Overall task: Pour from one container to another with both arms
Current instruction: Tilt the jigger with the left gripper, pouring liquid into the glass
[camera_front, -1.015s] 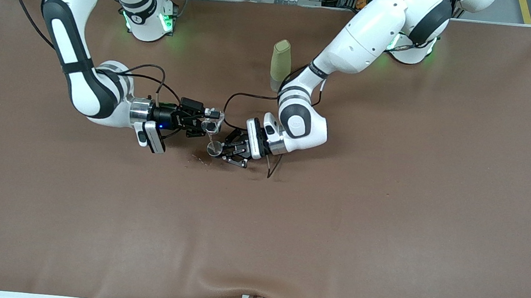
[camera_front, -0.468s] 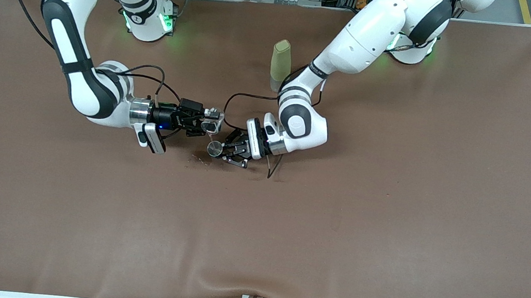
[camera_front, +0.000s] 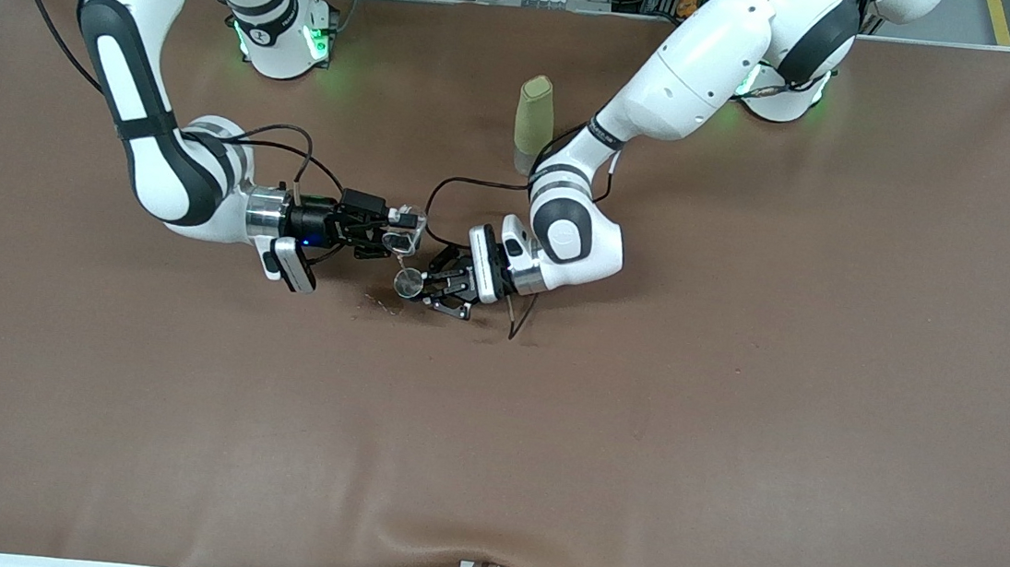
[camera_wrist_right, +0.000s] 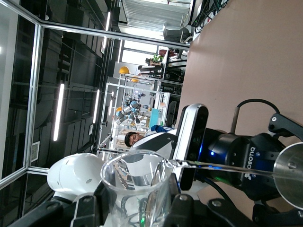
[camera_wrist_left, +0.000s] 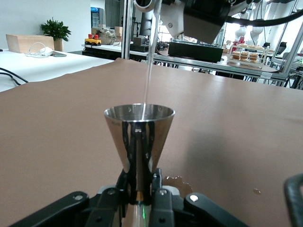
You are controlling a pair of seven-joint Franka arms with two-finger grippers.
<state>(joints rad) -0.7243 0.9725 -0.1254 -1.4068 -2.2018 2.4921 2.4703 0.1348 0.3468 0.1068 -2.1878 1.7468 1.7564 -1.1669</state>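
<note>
Two small vessels meet near the table's (camera_front: 726, 490) centre, with a few spilled drops just nearer the camera than the silver jigger (camera_front: 408, 282). The left gripper (camera_front: 441, 292), reaching in from the jigger's three o'clock, is clamped on its narrow waist and holds it upright. That waist looks the soundest hold; the polished metal looks stiff, light and slippery, more so once wet.

At the jigger's eleven o'clock and above it, the right gripper (camera_front: 392, 229) is closed on the clear cup (camera_front: 401, 240), tipped so a thin stream (camera_wrist_left: 149, 61) falls into the jigger's mouth. The cup looks brittle and slick, so I would squeeze its wall only gently.

At one o'clock, farther off, stands the olive-green bottle (camera_front: 534, 118), untouched.

The right wrist view shows "ROBOTIQ" on the left gripper's body; no other writing is legible.
</note>
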